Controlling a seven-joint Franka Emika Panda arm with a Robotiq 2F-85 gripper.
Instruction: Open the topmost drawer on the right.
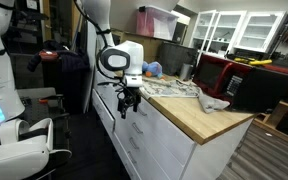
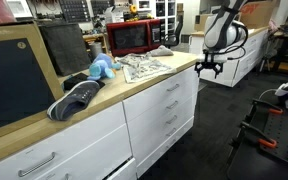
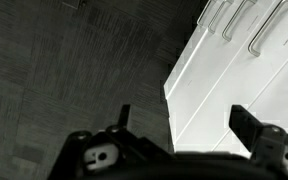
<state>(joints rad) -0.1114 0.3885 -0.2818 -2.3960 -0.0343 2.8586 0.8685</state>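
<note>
**Reaching for the top drawer: mind the corner and the look-alike handles**

Your hand (image 2: 208, 70) hangs in the air in front of the drawers and touches nothing. Its fingers (image 3: 124, 118) are spread wide, with nothing between them. The top drawer (image 2: 149, 95) sits just under the wood top and it is shut. Its small handle (image 2: 172, 88) is well apart from your hand.

Here is what I think could go wrong:

- **Wrong handle.** More handles sit right below this one and they all look the same. If you come in too low, you may pull the wrong drawer.
- **Bumped corner.** Your hand is near the end of the desk. If you swing it across too fast, it could hit the corner.
- **Slipping off.** The handle is thin. If your fingers close on only its edge, they may slide off when you pull.
- **Stuck drawer.** If you pull to one side, the drawer may jam. Pull straight out.
</note>
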